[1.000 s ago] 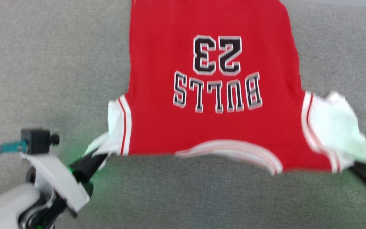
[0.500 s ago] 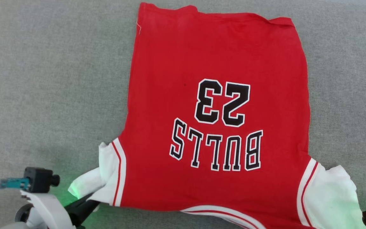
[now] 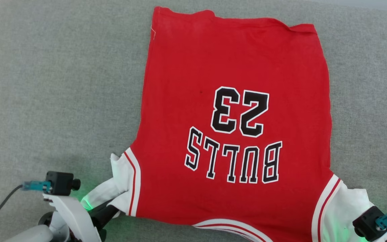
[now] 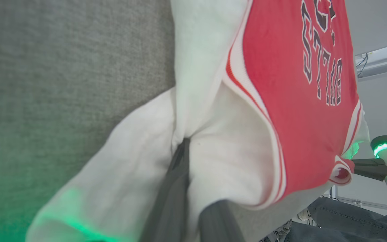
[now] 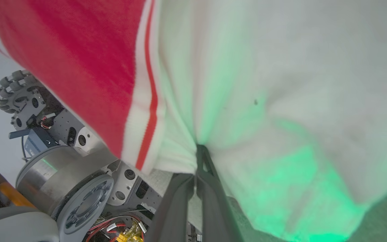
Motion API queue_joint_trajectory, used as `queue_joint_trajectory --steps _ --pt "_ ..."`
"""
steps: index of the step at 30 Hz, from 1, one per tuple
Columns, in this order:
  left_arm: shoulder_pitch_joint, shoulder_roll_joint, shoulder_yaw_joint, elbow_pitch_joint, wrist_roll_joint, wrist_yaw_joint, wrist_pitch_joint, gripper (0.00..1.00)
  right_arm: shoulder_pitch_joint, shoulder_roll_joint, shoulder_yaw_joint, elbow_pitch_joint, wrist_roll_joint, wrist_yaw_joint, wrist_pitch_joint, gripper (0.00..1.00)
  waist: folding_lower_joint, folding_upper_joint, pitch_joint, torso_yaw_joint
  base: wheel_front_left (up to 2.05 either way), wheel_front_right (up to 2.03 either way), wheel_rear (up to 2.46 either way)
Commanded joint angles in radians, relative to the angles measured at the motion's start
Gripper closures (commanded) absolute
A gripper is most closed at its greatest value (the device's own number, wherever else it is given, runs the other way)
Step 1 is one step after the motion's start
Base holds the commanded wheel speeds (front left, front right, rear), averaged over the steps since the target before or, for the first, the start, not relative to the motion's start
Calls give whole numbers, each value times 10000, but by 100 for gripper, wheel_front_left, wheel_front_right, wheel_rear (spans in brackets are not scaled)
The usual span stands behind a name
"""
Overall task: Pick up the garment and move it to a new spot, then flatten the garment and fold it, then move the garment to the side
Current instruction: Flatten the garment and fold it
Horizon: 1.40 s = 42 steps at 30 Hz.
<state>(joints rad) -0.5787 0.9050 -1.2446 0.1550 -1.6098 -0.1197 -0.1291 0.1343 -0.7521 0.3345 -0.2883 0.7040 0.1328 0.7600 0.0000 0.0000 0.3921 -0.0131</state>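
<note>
The garment (image 3: pixel 233 134) lay spread face up on the grey fabric surface (image 3: pixel 62 101), its hem at the far end and its collar end nearest the robot, so the lettering and the 23 read upside down in the head view. The left gripper (image 3: pixel 108 211) was clenched on the white sleeve (image 3: pixel 119 188) on its side, which was doubled over and bunched around the dark fingers. The right gripper (image 5: pixel 198 153) was pinched shut on a gathered fold of the other sleeve (image 3: pixel 344 208). The red body looked fairly flat; both sleeves did not. The step in hand seemed to be the laying out before flattening. The chief risk was letting go with the sleeves crumpled, which would leave lumps under any fold. A further pull toward the robot could drag the collar end off the near edge, though the wrist views suggested the cloth still lay on the surface. Uneven tension between the arms would skew the body, and either thin pinch could slip out
</note>
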Motion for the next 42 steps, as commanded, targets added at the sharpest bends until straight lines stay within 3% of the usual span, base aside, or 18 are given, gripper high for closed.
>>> queue_joint_trajectory --steps 1,7,9,10,18,25,29,34,42 --pt "193 -746 -355 469 126 142 405 100 -270 179 469 539 74 -39 -267 100 0 0 3 18 0 0 0" --pt "314 -1149 -255 1069 -73 60 309 100 -1235 229 1334 1226 7 -56 -1379 96 0 0 -23 -73 0 0 0" --pt "355 -1122 -196 1090 -149 29 227 100 -1580 285 1432 1208 31 -64 -1909 47 0 0 -8 -165 0 0 0" --pt "379 -1089 -171 1102 -149 18 187 100 -1755 206 1460 1132 -85 -65 -2210 0 0 0 -5 -212 0 0 0" --pt "458 -880 -44 652 0 -4 -45 100 -1510 -597 298 -246 334 -26 -3057 0 0 0 76 -500 0 0 0" --pt "30 -941 -25 167 490 -22 -35 100 -1159 -1464 -2243 -1686 1369 -26 -2152 0 0 0 325 -190 0 0 0" --pt "-378 -1151 10 -15 831 -34 27 100 -2385 -1375 -3474 -1352 1528 -26 -1479 0 0 0 618 155 0 0 0" --pt "-1073 -1687 57 -220 1154 -57 250 100 -5326 -1019 -2962 59 1444 -26 -463 0 0 0 1219 804 0 0 0" --pt "-1912 -2317 64 -122 1538 -21 414 100 -9824 -320 -1031 3455 394 -26 1055 0 0 0 2146 1635 0 0 0"
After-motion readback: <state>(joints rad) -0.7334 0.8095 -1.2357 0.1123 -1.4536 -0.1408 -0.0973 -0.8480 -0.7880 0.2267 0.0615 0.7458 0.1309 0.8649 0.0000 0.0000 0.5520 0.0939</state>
